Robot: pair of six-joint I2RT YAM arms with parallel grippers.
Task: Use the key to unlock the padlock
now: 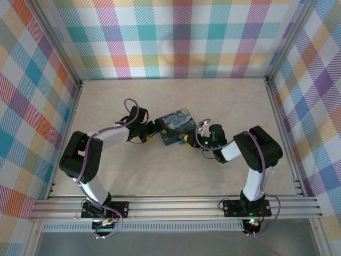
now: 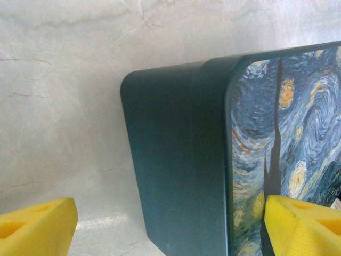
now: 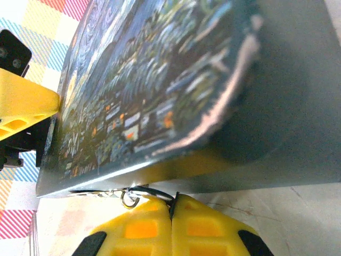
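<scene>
The pale table [image 1: 224, 101] bears the painted tin [image 1: 177, 126]. The left gripper [image 2: 168, 213] gapes wide, with the tin's corner between its fingers. The right gripper [image 3: 171, 208] is pressed together, and a small metal ring [image 3: 128, 201] sits at its tips under the tin's edge. The padlock cannot be made out clearly.

My left arm [image 1: 109, 136] and right arm [image 1: 233, 152] match from above: white links between bulky black joint housings, thin purple cables looping alongside. Each stands on a black base plate [image 1: 96, 207]. A green light [image 1: 205, 144] glows near my right wrist. The fingers [image 2: 34, 229] are bright yellow blocks with moulded hollows.
</scene>
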